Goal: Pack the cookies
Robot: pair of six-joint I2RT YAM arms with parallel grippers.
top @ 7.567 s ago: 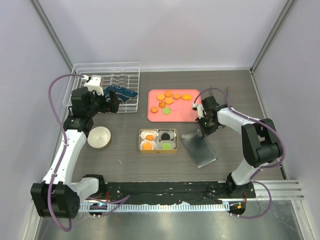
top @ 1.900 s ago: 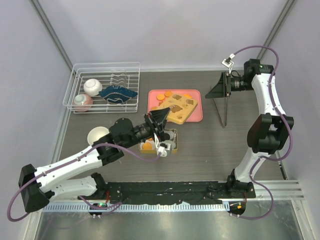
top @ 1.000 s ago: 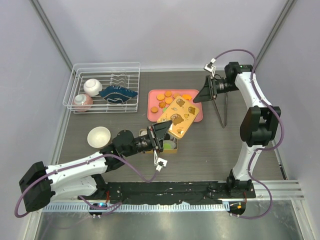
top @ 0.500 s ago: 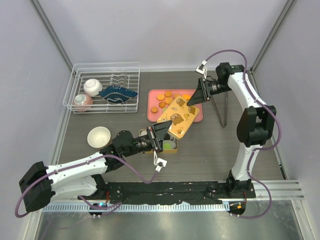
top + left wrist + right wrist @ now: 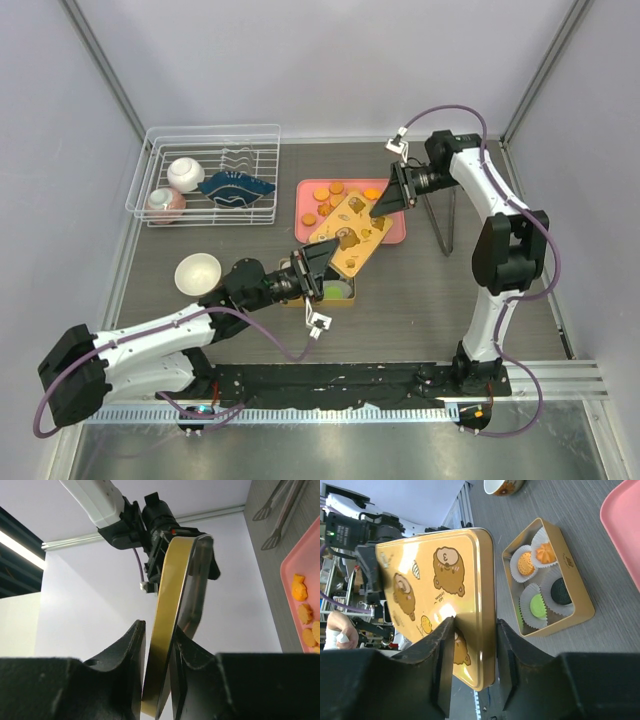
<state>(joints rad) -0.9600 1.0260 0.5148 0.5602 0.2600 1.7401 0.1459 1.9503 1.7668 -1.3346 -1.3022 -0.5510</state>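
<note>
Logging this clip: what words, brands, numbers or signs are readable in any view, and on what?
Almost no readable text in any view.
The lid: cartoon bears and a small word that looks like "yummy".
The tin: one small mark on its wall, too small to read.

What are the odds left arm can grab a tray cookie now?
Probably not. The left gripper is shut on the lid, tilted over the tray, with the right gripper at its far end; it must let go first.
</note>
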